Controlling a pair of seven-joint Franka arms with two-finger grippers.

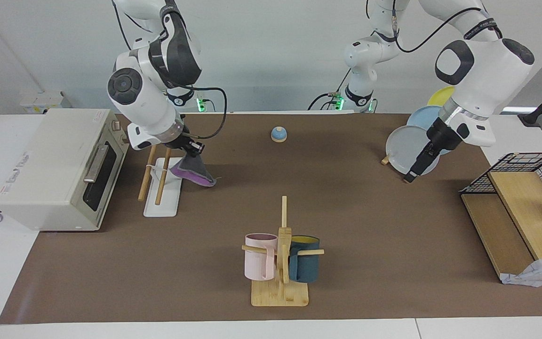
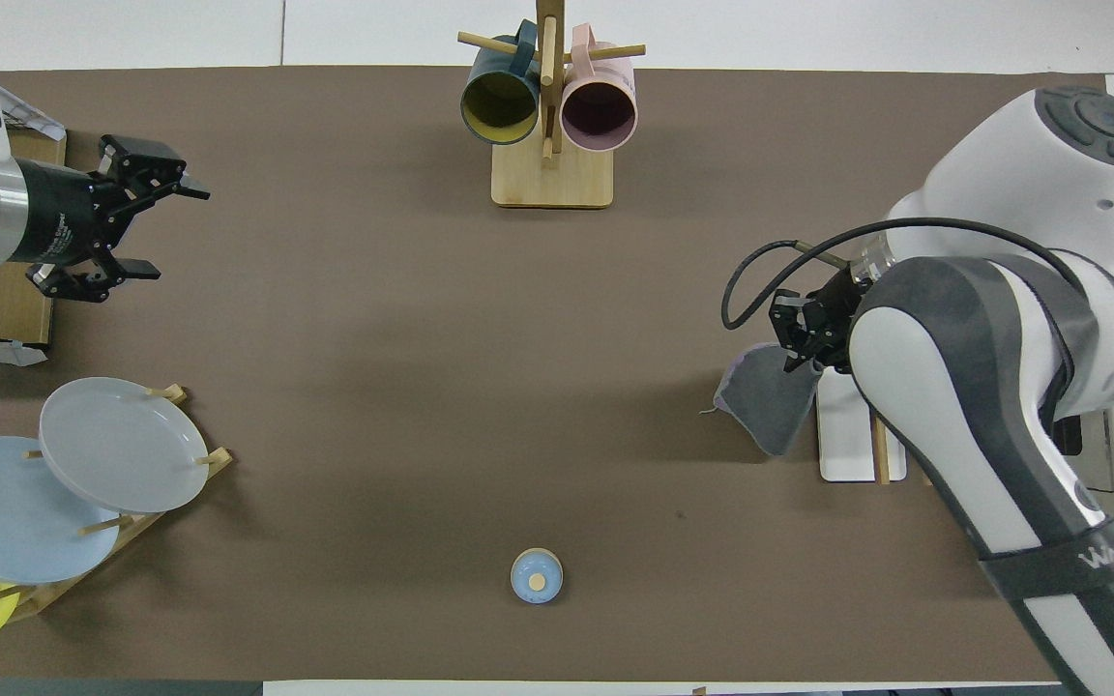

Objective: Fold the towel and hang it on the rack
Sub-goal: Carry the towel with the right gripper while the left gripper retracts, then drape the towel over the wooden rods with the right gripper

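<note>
My right gripper (image 1: 195,149), at the facing view's upper left, pinches the folded purple-and-grey cloth towel (image 1: 193,171) over the white-based wooden dowel rack (image 1: 162,181). My left gripper (image 2: 168,201) hangs spread wide and empty, upper left in the overhead view.
</note>
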